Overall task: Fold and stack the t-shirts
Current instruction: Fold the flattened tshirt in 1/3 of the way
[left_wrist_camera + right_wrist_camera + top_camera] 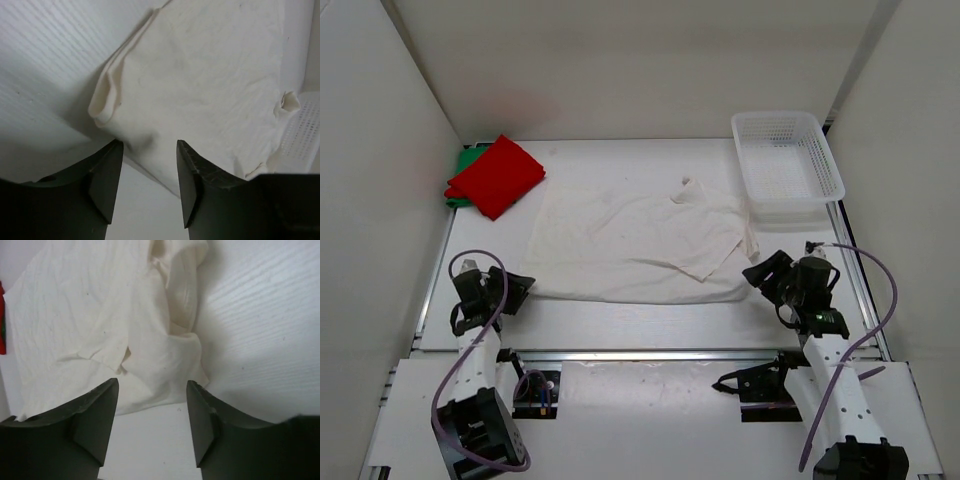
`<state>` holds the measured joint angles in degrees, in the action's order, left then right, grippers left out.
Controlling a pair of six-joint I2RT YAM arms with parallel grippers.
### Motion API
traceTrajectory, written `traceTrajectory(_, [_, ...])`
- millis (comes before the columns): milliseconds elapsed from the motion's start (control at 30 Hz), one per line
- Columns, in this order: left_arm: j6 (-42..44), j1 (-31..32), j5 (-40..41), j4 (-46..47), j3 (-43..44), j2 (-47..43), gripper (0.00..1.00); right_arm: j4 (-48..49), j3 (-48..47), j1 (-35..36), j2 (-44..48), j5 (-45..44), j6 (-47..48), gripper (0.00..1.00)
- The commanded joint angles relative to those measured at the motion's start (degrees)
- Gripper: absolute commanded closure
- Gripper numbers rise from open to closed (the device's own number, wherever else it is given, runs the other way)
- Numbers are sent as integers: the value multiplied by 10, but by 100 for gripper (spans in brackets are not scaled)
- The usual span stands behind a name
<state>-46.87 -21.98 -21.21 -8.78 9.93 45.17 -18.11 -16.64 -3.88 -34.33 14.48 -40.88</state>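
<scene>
The white t-shirt [640, 240] is matt, creased cloth; the table [650, 325] smooth, fine-grained.

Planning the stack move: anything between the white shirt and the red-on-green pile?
Nothing visible. Only bare table separates the white shirt from the red shirt atop the green shirt. The basket sits far right, off that path.

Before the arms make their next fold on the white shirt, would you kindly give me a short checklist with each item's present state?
1. The left gripper open and empty: ok.
2. The right gripper open and empty: ok.
3. The white cloth t-shirt lying smooth: not ok, its right side is bunched and a sleeve is turned over.
4. The folded red cloth shirt resting on the green shirt in the far left corner: ok.
5. The white plastic mesh basket clear of the t-shirt's edge: cannot tell.
</scene>
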Motion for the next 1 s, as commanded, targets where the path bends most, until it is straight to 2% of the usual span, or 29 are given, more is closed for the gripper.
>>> traceTrajectory(0, [46, 18, 43, -45, 64, -17, 44, -39, -78, 18, 0, -35, 63, 49])
traceTrajectory(33, [46, 25, 32, -19, 66, -19, 48, -31, -86, 34, -12, -26, 69, 59])
traceTrajectory(67, [41, 39, 6, 3, 61, -14, 57, -13, -88, 34, -20, -14, 69, 67])
traceTrajectory(100, [27, 62, 0, 39, 55, -2, 62, 8, -88, 61, -42, -9, 63, 81])
traceTrajectory(133, [21, 75, 0, 58, 53, 4, 65, 21, -94, 93, -72, -9, 60, 89])
traceTrajectory(167, [19, 116, 26, 62, 66, 15, 65, 42, -101, 108, -112, -19, 62, 92])
traceTrajectory(233, [5, 238, 82, 81, 76, 18, 64, 59, -124, 157, -167, -60, 66, 99])
traceTrajectory(300, [-5, 319, 138, 107, 83, 24, 64, 81, -125, 164, -206, -59, 59, 100])
traceTrajectory(333, [-14, 364, 157, 124, 83, 27, 64, 108, -104, 146, -222, -35, 49, 100])
traceTrajectory(433, [-29, 395, 139, 181, 74, 63, 64, 164, -20, 77, -236, 11, 32, 100])
traceTrajectory(533, [-29, 402, 107, 230, 57, 120, 64, 136, 1, 63, -216, -8, 58, 100])
traceTrajectory(600, [-27, 417, 103, 256, 52, 149, 64, 107, -20, 78, -176, -21, 68, 98])
traceTrajectory(700, [-17, 458, 106, 294, 68, 192, 63, 77, -82, 124, -148, -45, 73, 73])
traceTrajectory(733, [-17, 473, 111, 298, 82, 209, 63, 71, -100, 141, -148, -60, 73, 70])
traceTrajectory(800, [3, 506, 109, 298, 110, 232, 63, 73, -123, 184, -163, -80, 61, 68])
traceTrajectory(867, [18, 540, 104, 293, 127, 260, 63, 104, -124, 206, -190, -59, 49, 69])
traceTrajectory(967, [32, 573, 96, 297, 155, 289, 62, 148, -112, 244, -252, -56, 37, 72])
